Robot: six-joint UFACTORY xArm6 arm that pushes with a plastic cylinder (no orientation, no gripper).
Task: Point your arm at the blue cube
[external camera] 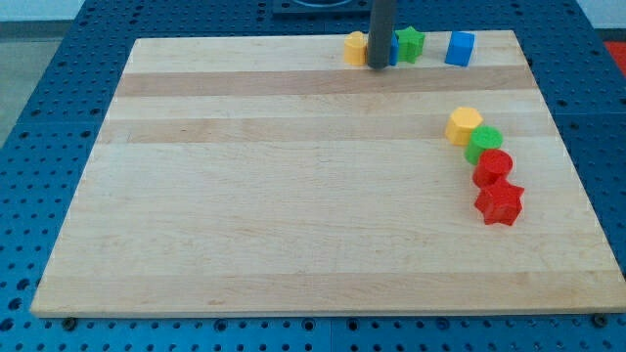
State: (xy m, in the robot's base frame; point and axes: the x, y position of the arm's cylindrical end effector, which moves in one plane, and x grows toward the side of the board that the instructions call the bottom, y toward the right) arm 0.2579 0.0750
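The blue cube [460, 48] sits near the top edge of the wooden board [293, 196], right of centre. My tip [378, 66] is at the lower end of the dark rod, left of the blue cube and apart from it. The tip stands between a yellow block [355, 47] on its left and a green star [410, 43] on its right. A second blue block [392, 50] is mostly hidden behind the rod, so its shape cannot be made out.
At the view's right a curved row runs downward: a yellow hexagon block [465, 125], a green round block [483, 145], a red round block [493, 167] and a red star [500, 203]. A blue pegboard [59, 117] surrounds the board.
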